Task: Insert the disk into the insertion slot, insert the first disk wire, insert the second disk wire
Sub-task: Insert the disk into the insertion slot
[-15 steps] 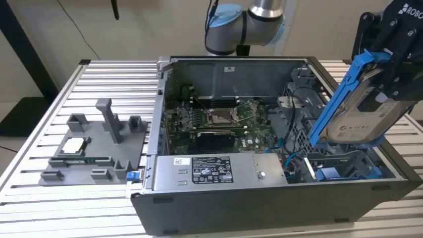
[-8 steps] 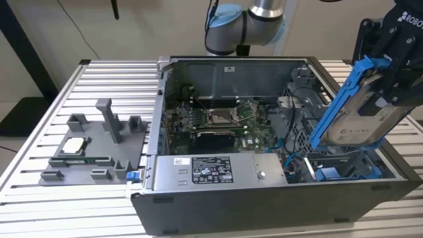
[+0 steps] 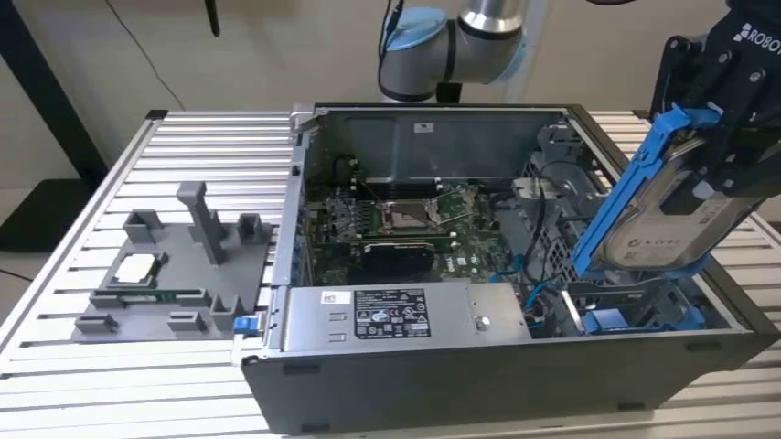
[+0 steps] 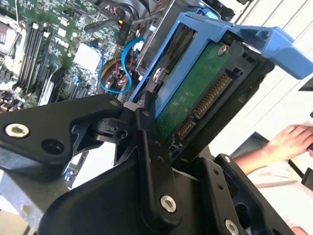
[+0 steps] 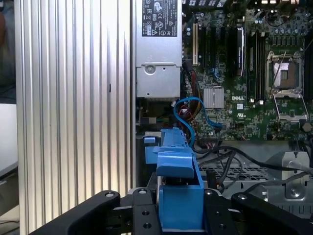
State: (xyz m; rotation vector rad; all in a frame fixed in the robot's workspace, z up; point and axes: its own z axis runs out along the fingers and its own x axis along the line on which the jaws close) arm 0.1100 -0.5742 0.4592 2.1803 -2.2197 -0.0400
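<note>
My gripper (image 3: 718,169) is shut on the disk (image 3: 668,224), a silver-grey drive with a white label in a bright blue carrier. The disk hangs steeply tilted over the open computer case at the exterior view's right. Its lower end sits just above the insertion slot (image 3: 635,318), a grey bay with blue rails. In the second wrist view a black finger (image 4: 149,132) presses the carrier's edge beside the disk's green board (image 4: 195,93). The first wrist view shows the carrier (image 5: 178,193) end-on between the fingers. A thin blue wire (image 5: 188,115) loops loose near the bay; I cannot tell which disk wire it is.
A grey power-supply box (image 3: 403,315) lies along the case's front, with the motherboard (image 3: 409,219) behind it. A grey fixture plate (image 3: 171,274) with small parts rests on the slatted table (image 3: 73,384) at the exterior view's left. A person's hand (image 4: 288,139) shows beyond the case.
</note>
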